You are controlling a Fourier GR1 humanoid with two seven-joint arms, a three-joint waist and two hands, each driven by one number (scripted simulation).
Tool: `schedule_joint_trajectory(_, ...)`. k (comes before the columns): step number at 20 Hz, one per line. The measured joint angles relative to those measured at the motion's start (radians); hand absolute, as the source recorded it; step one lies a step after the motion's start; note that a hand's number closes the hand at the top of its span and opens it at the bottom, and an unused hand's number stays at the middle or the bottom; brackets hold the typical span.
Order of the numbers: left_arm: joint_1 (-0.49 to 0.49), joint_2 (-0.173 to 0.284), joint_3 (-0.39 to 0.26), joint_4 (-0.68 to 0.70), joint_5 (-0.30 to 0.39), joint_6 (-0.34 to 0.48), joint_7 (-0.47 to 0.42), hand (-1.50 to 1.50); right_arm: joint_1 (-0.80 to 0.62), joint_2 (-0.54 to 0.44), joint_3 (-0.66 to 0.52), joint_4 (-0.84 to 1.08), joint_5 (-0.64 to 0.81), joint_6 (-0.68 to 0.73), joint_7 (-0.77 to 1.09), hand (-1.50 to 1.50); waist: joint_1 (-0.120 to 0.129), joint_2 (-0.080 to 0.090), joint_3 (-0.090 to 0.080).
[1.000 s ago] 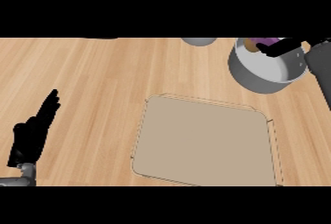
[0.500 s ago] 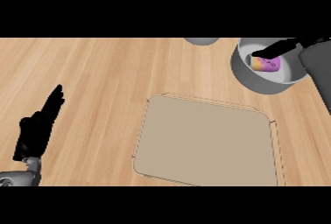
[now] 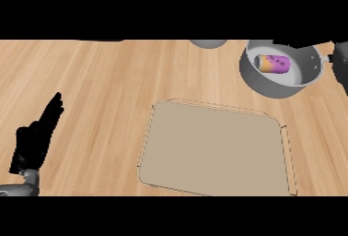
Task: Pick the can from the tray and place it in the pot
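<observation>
Light wooden tabletop (image 3: 102, 83) with plank grain, seen steeply from above. Centre right: flat beige square tray with rounded corners and a low rim (image 3: 153, 138), lying turned slightly askew, nothing on it. Upper right: round grey metal pot (image 3: 272, 87), well apart from the tray. Inside the pot: small can with purple label and orange end (image 3: 273, 63), lying on its side on the pot's floor, towards the far wall. At the top edge, left of the pot: part of a rounded grey object (image 3: 207, 43), cut off by the view, not identifiable. Lower left: black left hand (image 3: 37, 140) on a grey forearm, resting near the view's edge, fingers (image 3: 53, 108) straight and together, pointing away, holding nothing, well apart from the tray. Far right edge, just beside the pot: dark portion of the right arm or right hand (image 3: 340, 67), mostly out of view; state of its fingers cannot be told.
</observation>
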Motion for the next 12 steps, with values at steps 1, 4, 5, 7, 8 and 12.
schedule_joint_trajectory(1,-0.001,-0.002,0.003,0.001,0.0,0.002,-0.002,0.0,-0.006,-0.009,-0.011,0.006,-0.012,0.023,0.005,-1.5,-0.003,-0.001,0.0)
schedule_joint_trajectory(4,0.009,-0.001,0.008,-0.015,0.004,-0.003,0.005,0.0,-0.003,-0.056,-0.033,0.027,-0.037,0.114,0.018,-1.5,-0.006,-0.003,-0.001)
schedule_joint_trajectory(5,0.001,0.0,0.012,-0.006,0.005,-0.004,0.005,0.0,0.001,-0.07,-0.04,0.032,-0.045,0.145,0.017,-1.5,-0.01,-0.003,-0.001)
schedule_joint_trajectory(7,0.01,0.0,0.017,0.007,0.003,-0.008,-0.013,0.0,0.018,-0.093,-0.053,0.04,-0.06,0.203,0.012,-1.5,-0.014,-0.004,-0.001)
schedule_joint_trajectory(8,0.015,0.0,0.017,0.007,0.003,-0.011,-0.018,0.0,0.024,-0.102,-0.058,0.043,-0.066,0.222,0.009,-1.5,-0.013,-0.004,-0.001)
schedule_joint_trajectory(12,0.013,0.0,0.025,0.0,0.002,-0.011,-0.005,0.0,0.08,-0.161,-0.083,0.049,-0.095,0.324,-0.026,-1.5,-0.019,-0.005,0.0)
